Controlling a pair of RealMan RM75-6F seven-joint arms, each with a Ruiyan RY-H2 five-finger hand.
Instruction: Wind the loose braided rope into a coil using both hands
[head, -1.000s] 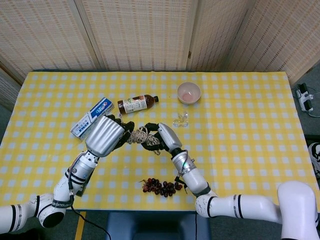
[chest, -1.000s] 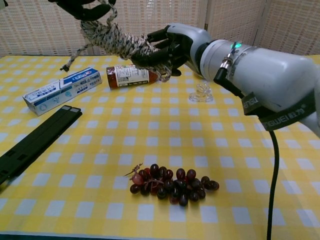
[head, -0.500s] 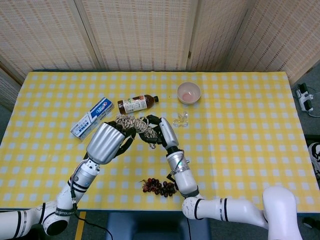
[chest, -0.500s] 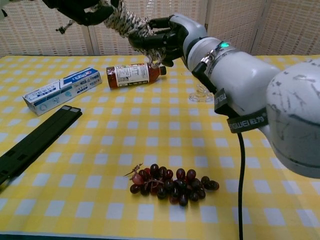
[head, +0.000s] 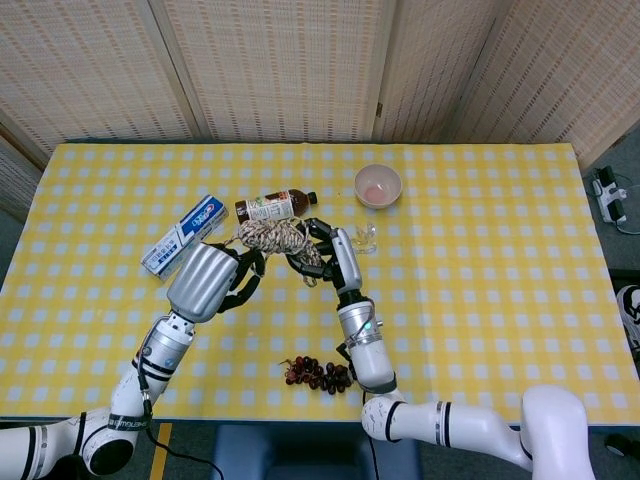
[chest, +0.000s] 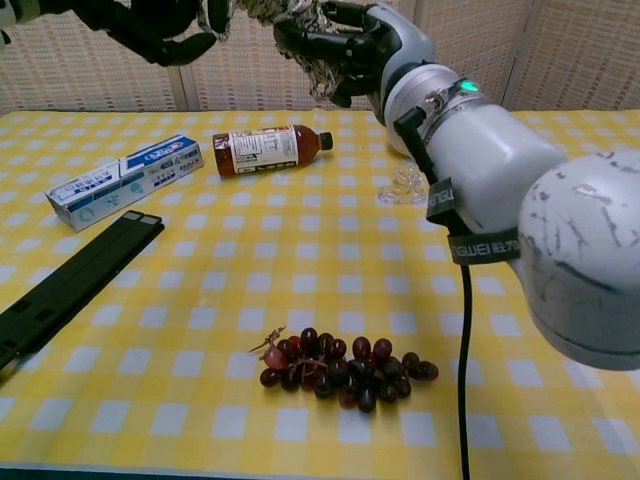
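The braided rope (head: 270, 235) is a thick wound bundle, held up above the yellow checked table (head: 480, 260). My right hand (head: 335, 255) grips its right end, seen in the chest view as dark fingers wrapped around the rope (chest: 295, 15) at the top edge. My left hand (head: 207, 281) sits just left of and below the bundle, its fingers (chest: 165, 30) spread and curled close to the rope's left end. The frame edge hides whether they hold a strand.
Behind the hands lie a toothpaste box (head: 185, 235), a brown bottle (head: 272, 206) on its side, a pink bowl (head: 378, 185) and a small clear glass piece (head: 362, 238). Grapes (chest: 340, 370) lie near the front edge, and a black bar (chest: 70, 285) at front left.
My right hand has lifted the rope bundle higher and further from me. The left hand's fingers have spread and dropped away from the bundle, while the right hand keeps its grip.
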